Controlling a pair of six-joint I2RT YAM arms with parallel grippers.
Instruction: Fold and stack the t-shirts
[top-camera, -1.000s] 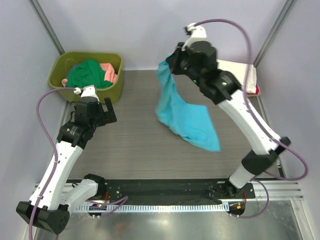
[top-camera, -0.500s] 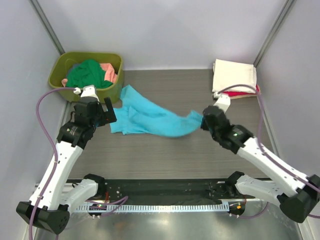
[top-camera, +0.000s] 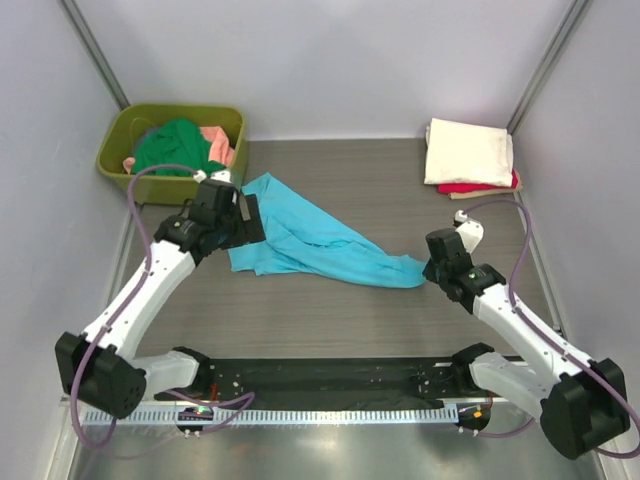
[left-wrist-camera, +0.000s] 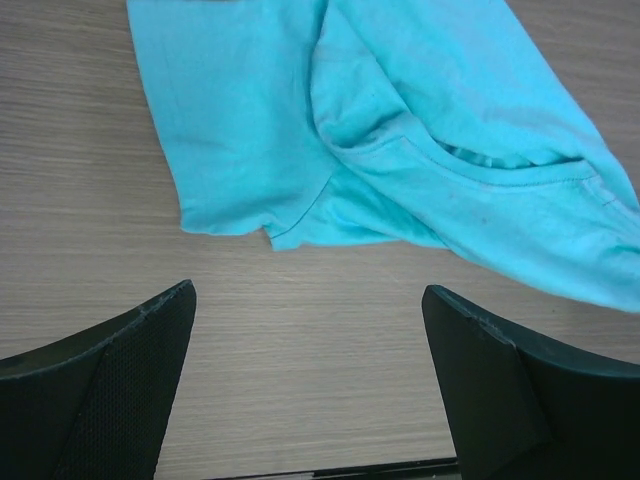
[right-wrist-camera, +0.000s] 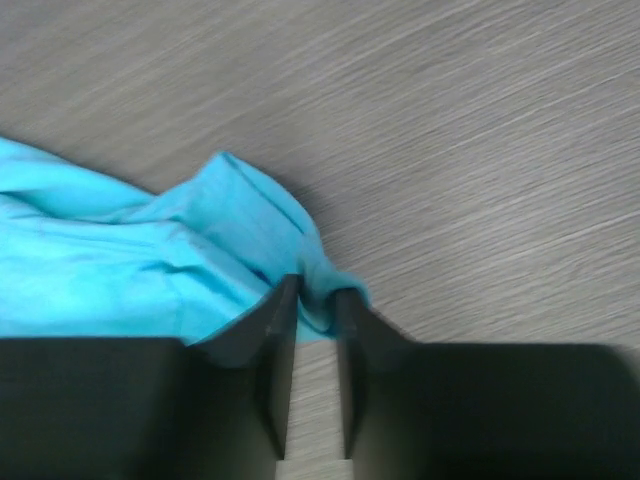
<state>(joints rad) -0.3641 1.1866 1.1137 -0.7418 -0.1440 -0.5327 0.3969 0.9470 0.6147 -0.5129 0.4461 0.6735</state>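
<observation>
The right fingers are just opening to let go of the right tip of the turquoise t-shirt, which lies bunched on the bench. The left fingers hover wide open and empty over its left end. Grasping overlapped layers there would spoil the spread.
</observation>
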